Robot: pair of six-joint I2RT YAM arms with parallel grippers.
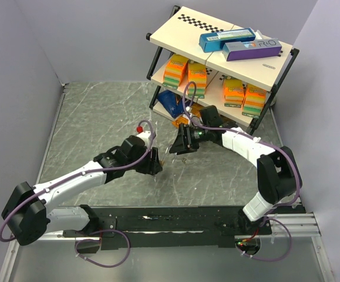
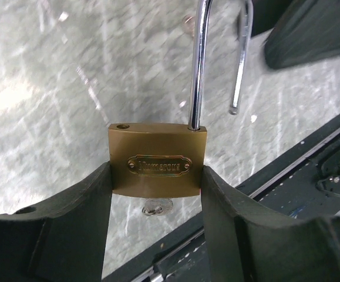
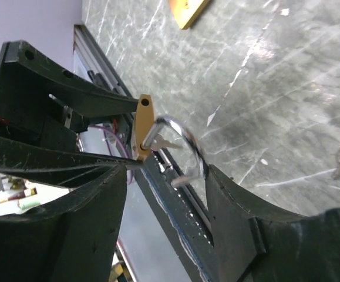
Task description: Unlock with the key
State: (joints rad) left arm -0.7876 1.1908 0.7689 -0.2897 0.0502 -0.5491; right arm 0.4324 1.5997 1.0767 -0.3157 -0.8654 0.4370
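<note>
Protruding beneath the padlock (image 2: 158,158), the key (image 2: 157,207) seemingly points lengthwise into it.

A grey, white-veined bench (image 1: 99,117) fills the centre of the frame, enclosed by plain pale lavender walls (image 1: 17,53) at left, back and right. At upper right stands a black-framed shelf (image 1: 184,26) with cream boards, stacked with coloured boxes (image 1: 251,50).

Left tool (image 1: 157,162) faces right tool (image 1: 176,144); apparently apart.
</note>
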